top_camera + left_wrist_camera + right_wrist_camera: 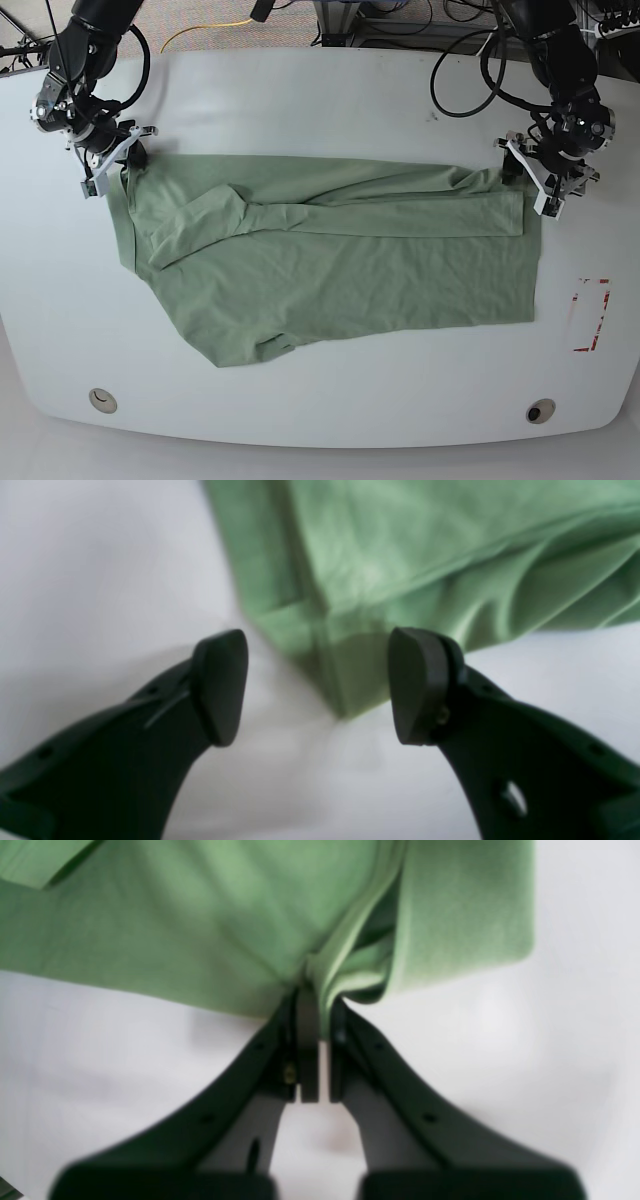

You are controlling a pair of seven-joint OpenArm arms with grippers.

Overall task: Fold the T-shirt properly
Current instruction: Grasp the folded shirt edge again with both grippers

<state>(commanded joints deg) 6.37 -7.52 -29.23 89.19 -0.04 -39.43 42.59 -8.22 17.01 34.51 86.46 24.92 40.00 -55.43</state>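
Your right gripper [318,1015] clamps the T-shirt [330,270] at one corner; left gripper [318,685] gapes, released (one lengthwise fold laid, remainder outstanding).

Two black jointed arms at upper left [85,45] and upper right [560,60] of the base view, looped black cables, white brackets at the wrists, dark curved fingers [220,687] with rounded pads, small holes and a brass screw.

Both wrist views crop the blurred T-shirt [400,555].
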